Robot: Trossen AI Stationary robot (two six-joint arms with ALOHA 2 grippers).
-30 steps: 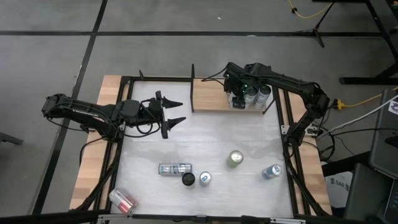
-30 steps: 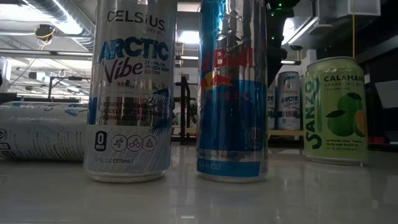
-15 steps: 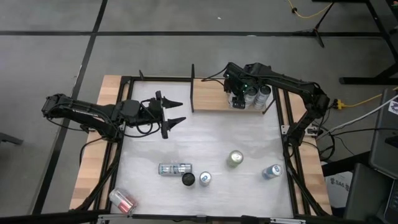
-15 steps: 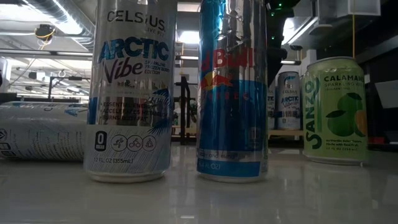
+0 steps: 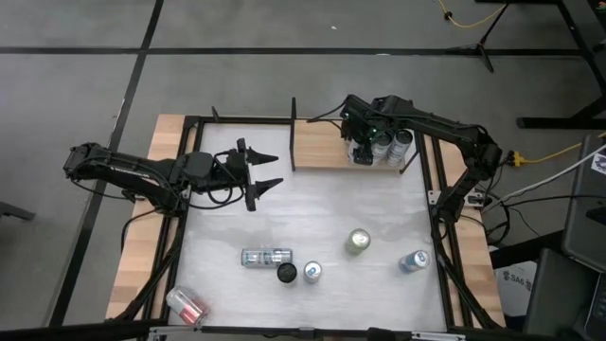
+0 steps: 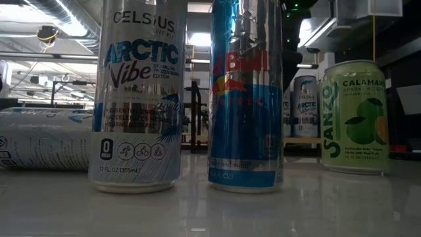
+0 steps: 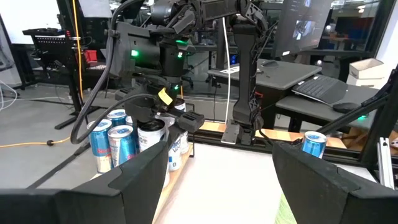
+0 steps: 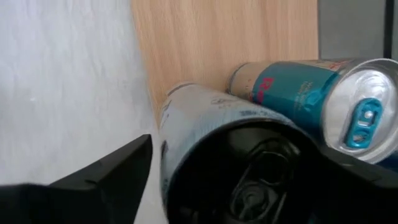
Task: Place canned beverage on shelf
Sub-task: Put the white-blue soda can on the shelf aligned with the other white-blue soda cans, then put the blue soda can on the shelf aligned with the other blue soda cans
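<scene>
- Shelf (image 5: 327, 144): light-brown board at the bench's far edge, right of centre; several cans stand grouped at its right end.
- Black-topped can (image 8: 230, 155): upright on the shelf, long axis vertical, touching a teal can (image 8: 298, 93) beside it.
- Right gripper (image 5: 361, 142): directly above the black-topped can, one finger (image 8: 93, 180) to either side of it. The fingers look parted and clear of the can wall, though whether they grip it cannot be told with certainty.
- Judgement: the can appears set down; the coming move is a straight lift away.
- Left gripper (image 5: 265, 170): fingers spread wide, empty, hanging over the bench's left half, well apart from the shelf.
- Remaining cans: near the bench's front edge.
</scene>
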